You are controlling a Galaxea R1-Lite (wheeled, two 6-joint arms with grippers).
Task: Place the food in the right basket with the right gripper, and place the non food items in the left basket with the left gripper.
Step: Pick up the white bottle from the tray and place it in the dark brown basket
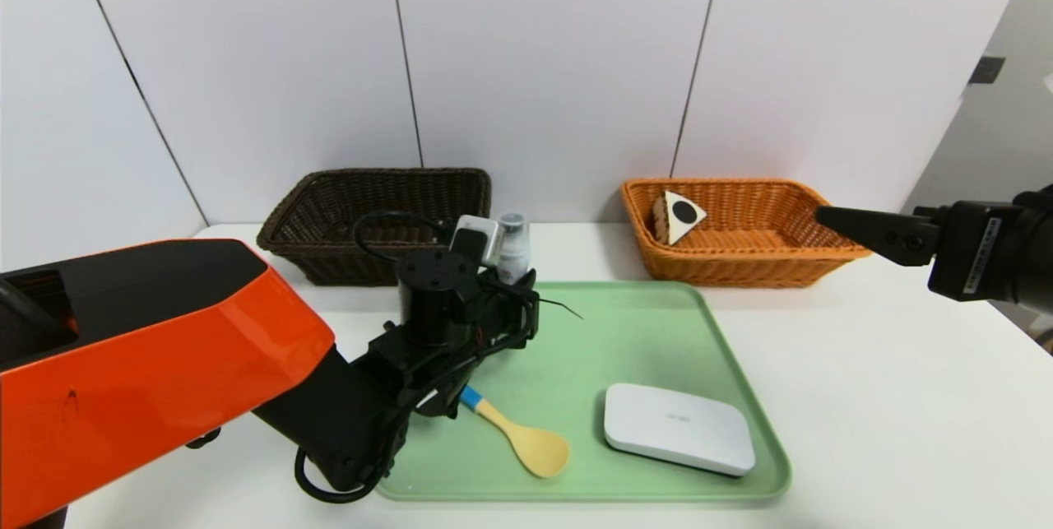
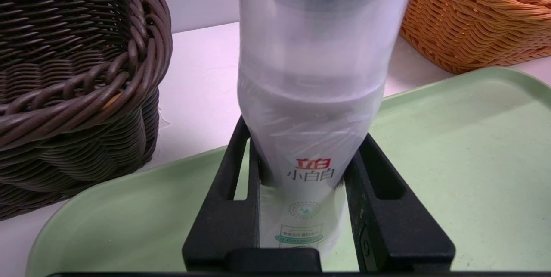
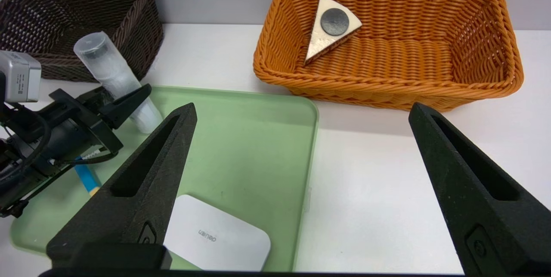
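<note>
Left gripper [image 2: 301,173] pinching the capped plastic bottle [image 2: 310,96] at its narrow waist, likely since the inward curve seats the pads; upright enough to lift over the rim of the dark brown wicker basket [image 1: 374,249], far left. Cake slice [image 1: 680,216] lies in the orange wicker basket [image 1: 749,270], far right, so right gripper [image 3: 303,109] is spread, nothing held, near that basket. Spoon [image 1: 539,448] and white box [image 1: 679,430] on green tray [image 1: 625,348], next probably.
</note>
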